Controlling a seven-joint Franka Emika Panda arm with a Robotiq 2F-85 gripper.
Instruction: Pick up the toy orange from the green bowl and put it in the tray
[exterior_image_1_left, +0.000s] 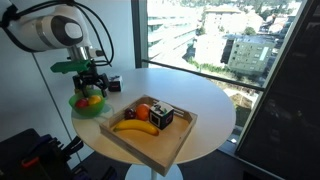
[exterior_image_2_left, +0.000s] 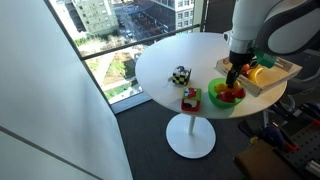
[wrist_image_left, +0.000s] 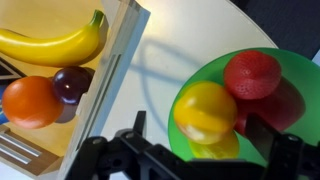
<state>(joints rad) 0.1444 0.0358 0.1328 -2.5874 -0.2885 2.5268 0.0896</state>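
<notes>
In the wrist view the toy orange (wrist_image_left: 205, 108), a smooth yellow-orange ball, lies in the green bowl (wrist_image_left: 297, 62) beside a red fruit (wrist_image_left: 252, 73). My gripper (wrist_image_left: 200, 138) is open just above the bowl. One of its dark fingers (wrist_image_left: 135, 125) stands on each side of the ball, and I cannot tell whether they touch it. The light wooden tray (wrist_image_left: 118, 55) lies next to the bowl. In both exterior views the gripper (exterior_image_1_left: 90, 78) (exterior_image_2_left: 235, 72) hangs over the bowl (exterior_image_1_left: 78, 108) (exterior_image_2_left: 214, 90), next to the tray (exterior_image_1_left: 150, 148) (exterior_image_2_left: 284, 68).
The tray holds a yellow banana (wrist_image_left: 50, 45), a redder-orange fruit (wrist_image_left: 30, 100), a dark plum (wrist_image_left: 70, 82) and a small black box (exterior_image_1_left: 165, 117). A checkered toy (exterior_image_2_left: 180, 75) and a red-and-green object (exterior_image_2_left: 190, 98) sit on the round white table (exterior_image_1_left: 215, 105). Windows stand close behind.
</notes>
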